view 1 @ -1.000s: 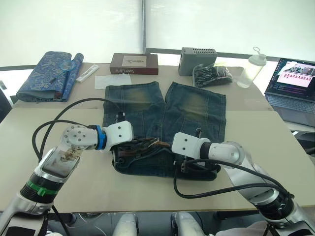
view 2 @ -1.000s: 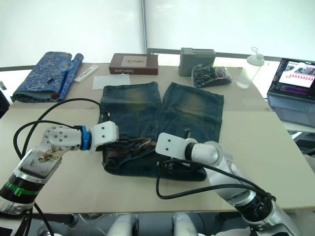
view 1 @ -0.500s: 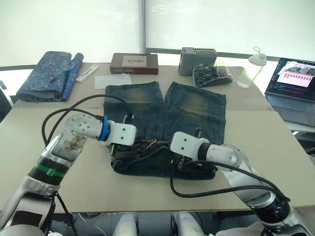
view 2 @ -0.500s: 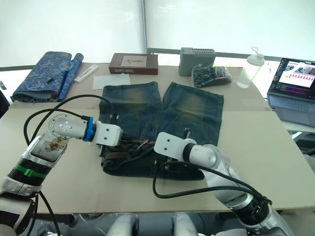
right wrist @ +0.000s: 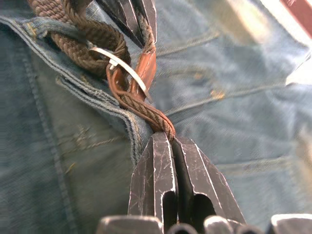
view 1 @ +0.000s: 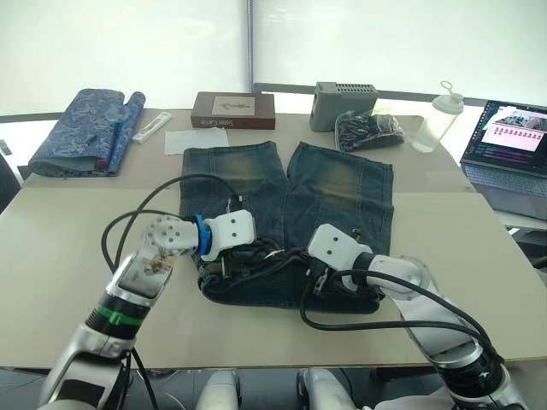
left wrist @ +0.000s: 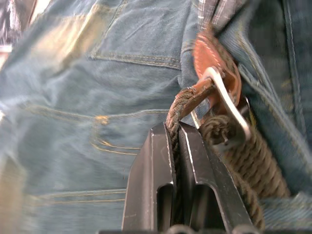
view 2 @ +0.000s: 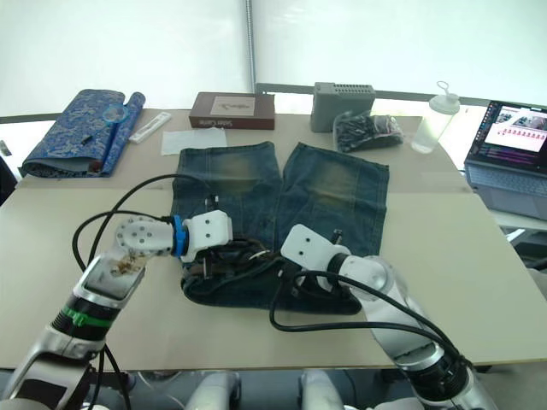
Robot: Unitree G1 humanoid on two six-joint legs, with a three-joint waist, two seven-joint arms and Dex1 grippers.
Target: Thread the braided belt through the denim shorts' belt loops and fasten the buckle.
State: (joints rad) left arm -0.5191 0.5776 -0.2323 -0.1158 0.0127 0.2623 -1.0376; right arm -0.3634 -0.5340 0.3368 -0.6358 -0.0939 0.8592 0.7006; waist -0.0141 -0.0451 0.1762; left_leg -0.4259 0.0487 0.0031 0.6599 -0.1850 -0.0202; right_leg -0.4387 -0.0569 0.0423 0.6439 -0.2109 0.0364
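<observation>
At the near edge of the worktop (view 1: 51, 256), around six o'clock in the head view, the denim shorts (view 1: 333, 184) lie flat with the waistband nearest the robot and the legs running away toward twelve. The braided belt (left wrist: 253, 161) sits bunched on that waistband at the fly, and both hands meet there. The left hand (left wrist: 175, 139) has its two fingers pressed together on a thin run of the braid just short of the buckle (left wrist: 229, 105); the right hand (right wrist: 170, 146) is likewise clamped tight on the strap where it leaves the buckle on the other side. The silver frame looks half engaged, with the strap passing under it. I judge the main risk to be the two hands pulling against each other: the braid is soft and narrow, so it could slide out of one pinch, and the prong could miss the weave. A sideways tug could also drag the waistband and bunch the denim over the buckle. I cannot make out the belt loops clearly, so whether the threading is complete stays uncertain. Farther off, at eleven o'clock, a blue fabric roll (view 1: 81, 128) and a brown book (view 1: 232, 109) rest; at one o'clock, a grey box (view 1: 344, 104) and a bottle (view 1: 438, 115), and at two a laptop (view 1: 513, 145), all well apart from the work
</observation>
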